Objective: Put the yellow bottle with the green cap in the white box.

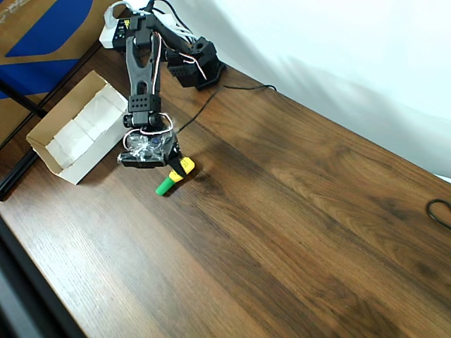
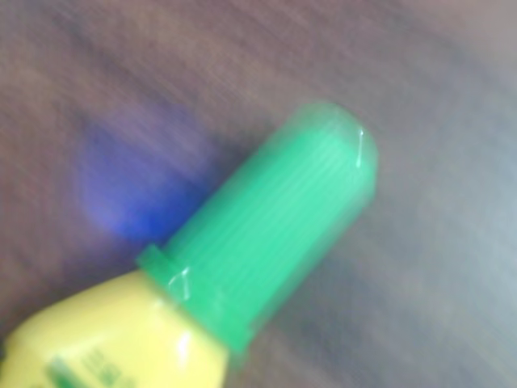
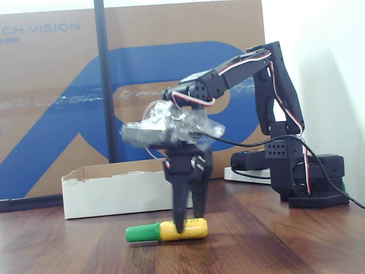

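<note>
The yellow bottle with the green cap (image 1: 174,176) lies on its side on the wooden table, cap pointing to the lower left in the overhead view and to the left in the fixed view (image 3: 166,230). My gripper (image 3: 189,224) points down at a slant over the yellow body. One finger stands in front of the bottle and one behind it, not yet pressed against its sides. The bottle still rests on the table. In the blurred wrist view the green cap (image 2: 266,234) shows very close. The white box (image 1: 74,130) stands just left of the gripper in the overhead view, open side up.
A brown-and-blue cardboard sheet (image 3: 57,97) stands behind the box. The arm's base (image 1: 187,60) and its cables sit at the table's far edge. A white wall runs along the right. Bare wood (image 1: 296,232) spreads to the right and front.
</note>
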